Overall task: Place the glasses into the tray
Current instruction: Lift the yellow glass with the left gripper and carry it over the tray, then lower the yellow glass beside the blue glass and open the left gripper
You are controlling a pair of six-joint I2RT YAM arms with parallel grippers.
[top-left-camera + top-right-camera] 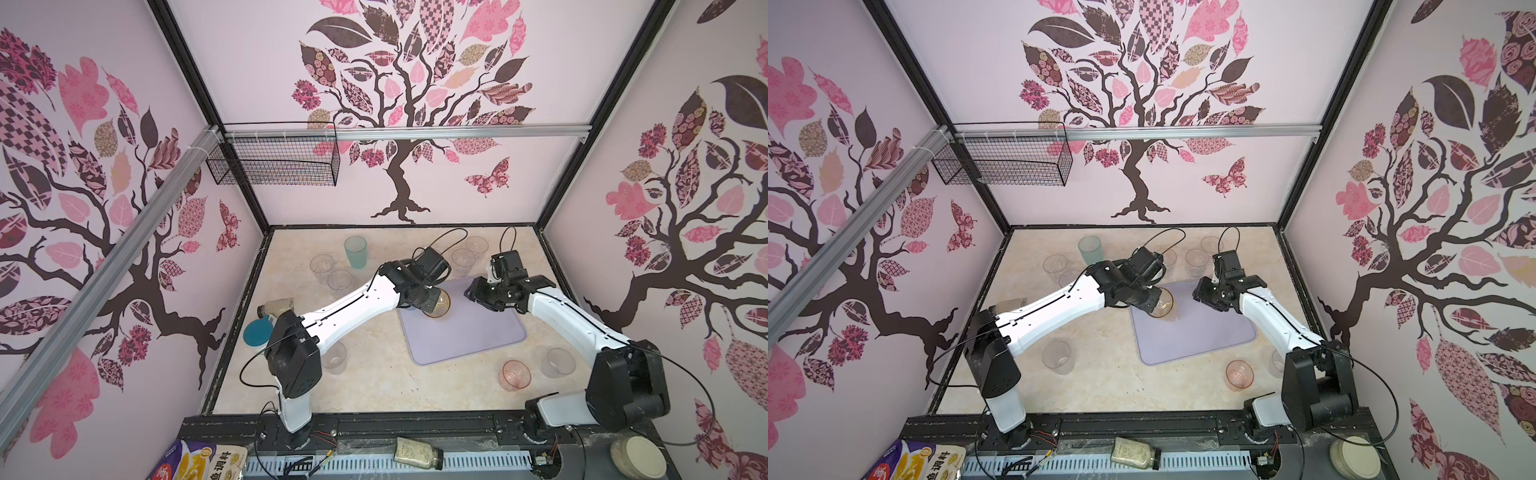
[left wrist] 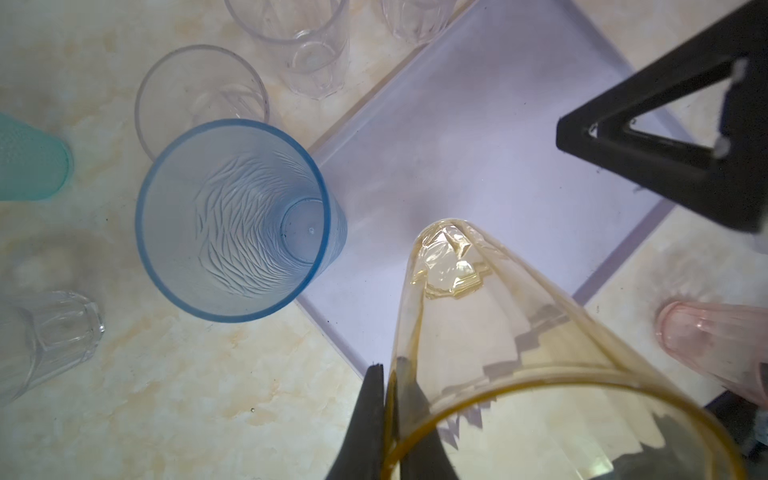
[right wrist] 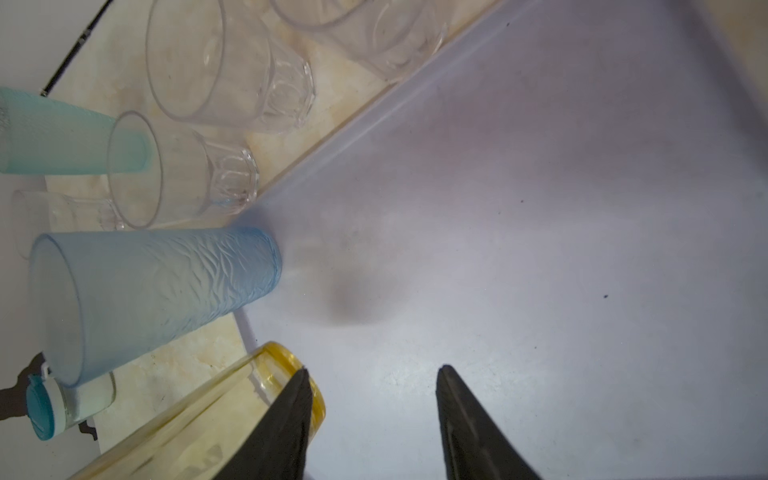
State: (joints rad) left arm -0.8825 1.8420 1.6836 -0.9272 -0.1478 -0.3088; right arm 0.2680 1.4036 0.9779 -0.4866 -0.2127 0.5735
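My left gripper (image 2: 388,374) is pinched on the rim of the amber glass (image 2: 498,332), over the lavender tray (image 2: 478,145); right gripper (image 3: 374,369) gapes empty. Rim-only hold: released tilted, it could topple onto the blue glass (image 2: 232,216) beside it.

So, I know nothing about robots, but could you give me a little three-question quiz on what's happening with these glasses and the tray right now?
1. True or false: the right pincer is clamped on a glass.
2. Which glass does the left pincer hold by its rim? A: the teal one. B: the amber glass. C: the blue one.
3. Fill the gap: the pink glass stands on the ___, outside the tray.

Key
1. False: its jaws stand apart with nothing between them.
2. B.
3. table.
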